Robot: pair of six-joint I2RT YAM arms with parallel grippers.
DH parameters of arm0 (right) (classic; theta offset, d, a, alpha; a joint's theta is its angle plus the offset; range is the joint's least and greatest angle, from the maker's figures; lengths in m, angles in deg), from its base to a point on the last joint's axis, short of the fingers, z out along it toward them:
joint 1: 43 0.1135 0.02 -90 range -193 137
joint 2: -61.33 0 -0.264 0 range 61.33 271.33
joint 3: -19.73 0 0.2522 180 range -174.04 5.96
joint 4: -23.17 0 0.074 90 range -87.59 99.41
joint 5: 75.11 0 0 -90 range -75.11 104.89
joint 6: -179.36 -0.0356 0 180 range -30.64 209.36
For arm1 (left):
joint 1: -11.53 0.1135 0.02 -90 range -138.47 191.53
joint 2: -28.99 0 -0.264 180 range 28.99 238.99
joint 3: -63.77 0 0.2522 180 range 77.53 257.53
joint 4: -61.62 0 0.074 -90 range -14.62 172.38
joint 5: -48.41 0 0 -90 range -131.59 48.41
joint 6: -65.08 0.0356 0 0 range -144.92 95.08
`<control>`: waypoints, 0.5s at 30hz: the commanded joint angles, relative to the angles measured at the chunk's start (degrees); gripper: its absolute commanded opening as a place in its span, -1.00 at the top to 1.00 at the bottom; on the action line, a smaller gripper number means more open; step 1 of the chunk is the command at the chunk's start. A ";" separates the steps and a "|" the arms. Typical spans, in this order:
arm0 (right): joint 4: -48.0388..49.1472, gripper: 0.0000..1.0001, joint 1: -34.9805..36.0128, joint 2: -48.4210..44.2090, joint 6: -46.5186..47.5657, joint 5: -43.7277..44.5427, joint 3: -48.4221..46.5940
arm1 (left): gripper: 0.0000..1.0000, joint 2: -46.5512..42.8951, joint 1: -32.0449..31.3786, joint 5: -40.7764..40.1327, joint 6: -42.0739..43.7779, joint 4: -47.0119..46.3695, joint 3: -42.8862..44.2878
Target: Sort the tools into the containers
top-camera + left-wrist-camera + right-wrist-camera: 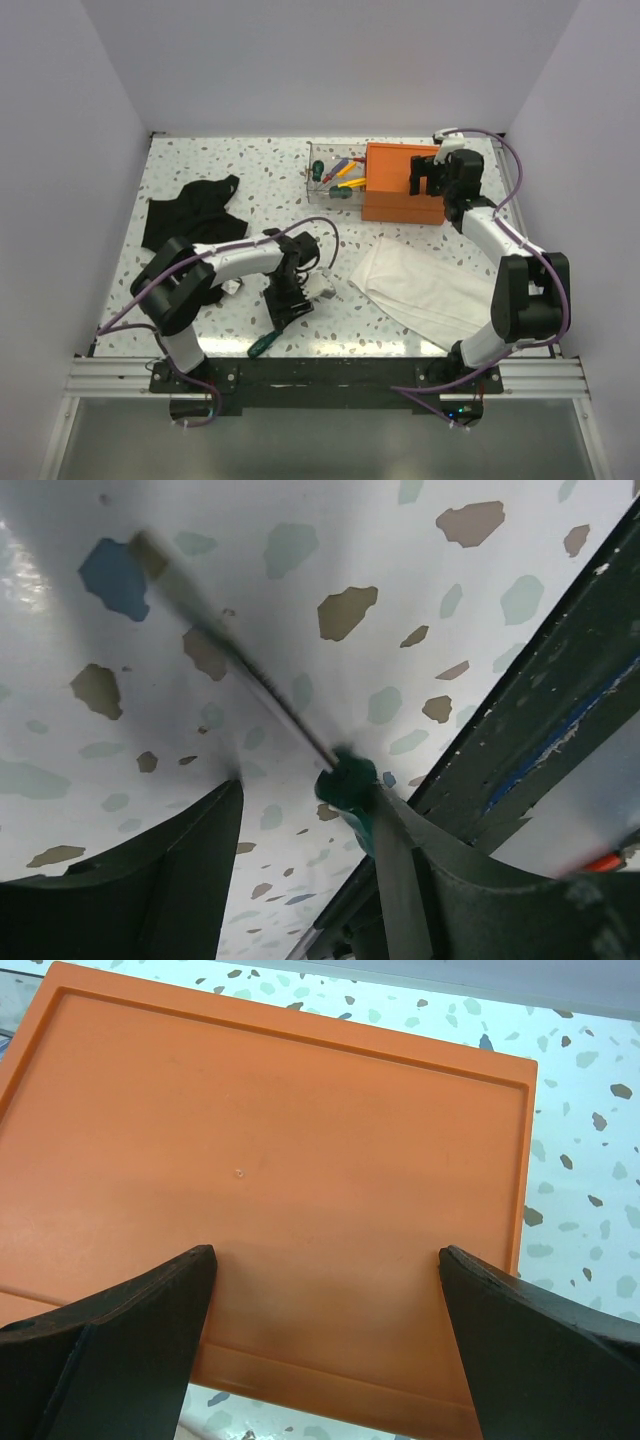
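Note:
The orange box (395,185) stands at the back right; its flat top fills the right wrist view (270,1140). A shallow drawer (313,185) is pulled out of its left face and holds several tools (340,172) with green, red and yellow handles. My right gripper (426,178) hovers open over the box top (325,1260), holding nothing. A green-handled screwdriver (264,344) lies near the table's front edge. My left gripper (285,305) is low over it and open (300,800). The green handle (350,785) rests against the right finger (400,870), the shaft pointing away.
A black fabric piece (195,210) lies at the left. A white cloth (420,280) lies front right. A small white object (322,288) sits beside the left gripper. The black front rail (540,700) runs close to the screwdriver. Walls enclose the table.

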 commanded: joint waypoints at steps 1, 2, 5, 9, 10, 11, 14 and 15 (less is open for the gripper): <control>-15.97 -0.97 0.12 4.62 4.20 1.69 3.91 | -0.16 1.66 -3.91 -4.69 -3.43 -2.84 -0.59; -15.79 -0.97 0.12 4.80 4.12 1.60 3.74 | -0.16 2.09 -4.09 -5.30 -4.12 -3.46 -0.85; -15.53 -0.97 0.12 5.41 3.85 1.43 3.39 | -0.06 5.24 -4.36 -9.00 -6.40 -5.93 -0.69; -16.23 -0.97 0.12 5.94 3.76 1.34 1.81 | 0.01 8.60 -4.27 -8.13 -9.23 -6.63 1.95; -16.32 -0.97 0.03 6.03 3.85 1.51 1.63 | 0.11 8.78 -4.36 -7.95 -9.58 -7.24 2.13; -16.23 -0.97 0.12 6.11 3.85 1.69 1.37 | 0.15 9.47 -4.36 -7.86 -9.58 -7.60 2.22; -16.23 -0.97 0.12 6.03 3.94 1.60 1.19 | 0.35 12.37 -4.18 -6.90 -9.14 -6.90 4.06; -16.14 -0.97 0.12 5.94 3.77 1.51 1.28 | 0.42 12.90 -4.18 -6.37 -9.23 -6.90 4.59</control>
